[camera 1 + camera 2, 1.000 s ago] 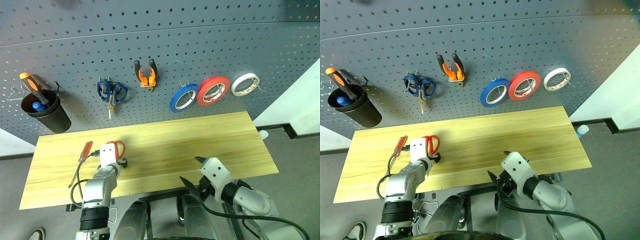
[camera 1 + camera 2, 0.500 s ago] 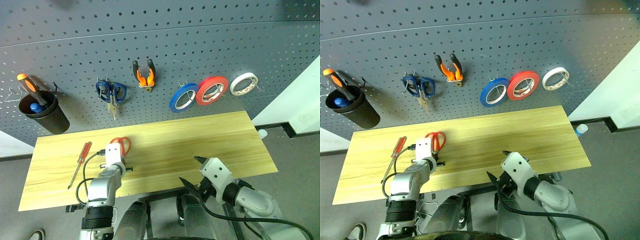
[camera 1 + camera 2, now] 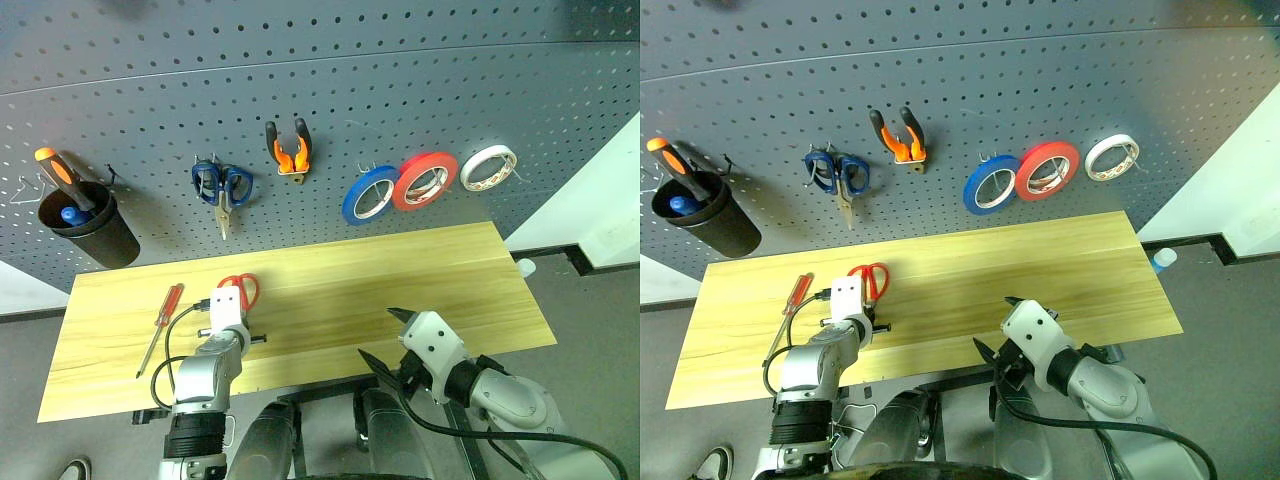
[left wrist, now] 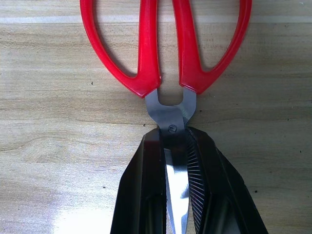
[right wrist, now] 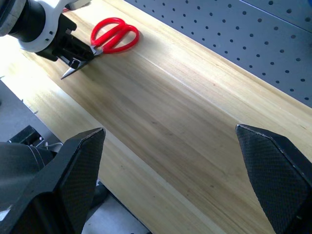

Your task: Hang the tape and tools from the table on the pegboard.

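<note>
Red-handled scissors flat on the table — left end effector clamped on their blades; right end effector spread wide.

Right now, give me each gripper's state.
Left gripper: shut on the red-handled scissors' blades, on the table.
Right gripper: open, holding nothing.

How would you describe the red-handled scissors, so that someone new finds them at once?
Look at the wooden table below the pegboard. Near its left end lie the red-handled scissors, blades gripped by the left end effector. The other scissors are blue and hang on the pegboard.
</note>
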`<state>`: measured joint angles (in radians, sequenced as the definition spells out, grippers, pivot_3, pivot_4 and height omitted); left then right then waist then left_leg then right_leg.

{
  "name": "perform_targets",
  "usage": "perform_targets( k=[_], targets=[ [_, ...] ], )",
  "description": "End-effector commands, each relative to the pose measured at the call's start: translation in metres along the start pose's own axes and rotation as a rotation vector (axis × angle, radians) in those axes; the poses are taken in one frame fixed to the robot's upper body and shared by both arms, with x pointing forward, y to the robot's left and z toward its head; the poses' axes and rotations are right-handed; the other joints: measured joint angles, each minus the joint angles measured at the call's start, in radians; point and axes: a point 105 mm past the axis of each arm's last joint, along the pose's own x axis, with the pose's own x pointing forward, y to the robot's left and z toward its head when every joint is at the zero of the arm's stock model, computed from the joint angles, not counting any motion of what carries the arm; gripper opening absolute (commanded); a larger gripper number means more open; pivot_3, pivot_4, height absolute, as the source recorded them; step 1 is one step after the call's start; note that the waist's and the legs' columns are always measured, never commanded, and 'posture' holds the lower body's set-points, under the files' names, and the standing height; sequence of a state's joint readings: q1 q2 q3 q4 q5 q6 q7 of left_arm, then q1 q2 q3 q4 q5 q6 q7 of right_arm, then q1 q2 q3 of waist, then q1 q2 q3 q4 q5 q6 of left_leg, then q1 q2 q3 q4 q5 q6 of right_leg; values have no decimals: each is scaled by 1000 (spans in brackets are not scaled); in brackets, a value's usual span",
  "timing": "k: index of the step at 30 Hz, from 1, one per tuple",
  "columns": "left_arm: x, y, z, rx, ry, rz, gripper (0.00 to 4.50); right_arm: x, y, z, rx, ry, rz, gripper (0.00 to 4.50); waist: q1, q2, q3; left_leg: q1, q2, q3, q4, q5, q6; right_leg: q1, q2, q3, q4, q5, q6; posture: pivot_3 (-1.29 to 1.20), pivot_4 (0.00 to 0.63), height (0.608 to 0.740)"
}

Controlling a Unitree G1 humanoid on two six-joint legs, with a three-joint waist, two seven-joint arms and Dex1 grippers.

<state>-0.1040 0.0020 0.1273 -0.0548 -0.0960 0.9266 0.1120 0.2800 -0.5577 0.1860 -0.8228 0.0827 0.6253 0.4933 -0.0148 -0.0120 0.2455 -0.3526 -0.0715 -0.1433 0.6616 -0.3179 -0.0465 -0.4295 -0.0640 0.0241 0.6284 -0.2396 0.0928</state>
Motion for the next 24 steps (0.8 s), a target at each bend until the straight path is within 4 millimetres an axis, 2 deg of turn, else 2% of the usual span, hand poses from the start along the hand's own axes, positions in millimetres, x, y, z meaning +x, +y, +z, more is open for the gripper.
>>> perform_targets(
  k=[1,10,15,24],
  targets=[
    [-2,2,-32,22,109,-18,246,-4,2,13,-30,-52,10,4500,0,0,0,0,0,0,0,0,0,0,0,0,0,0,0,-37,258,727],
    [-17,-6,-11,140,-26,-72,246,-4,-5,9,-52,-43,10,4500,4,-1,1,-4,0,0,-1,-1,2,-2,-1,0,-6,-1,1,-25,245,727],
    [-33,-22,12,220,-169,-145,246,-2,-9,8,-68,-42,2,4500,8,-3,2,-6,0,0,-4,-2,2,-2,-1,0,-12,0,2,-21,236,727],
    [-42,-38,41,360,-379,-206,246,-1,-14,8,-80,-46,-13,4500,24,-2,2,-17,-1,0,-5,0,0,-13,-1,0,-13,2,-3,-24,219,727]
  ],
)
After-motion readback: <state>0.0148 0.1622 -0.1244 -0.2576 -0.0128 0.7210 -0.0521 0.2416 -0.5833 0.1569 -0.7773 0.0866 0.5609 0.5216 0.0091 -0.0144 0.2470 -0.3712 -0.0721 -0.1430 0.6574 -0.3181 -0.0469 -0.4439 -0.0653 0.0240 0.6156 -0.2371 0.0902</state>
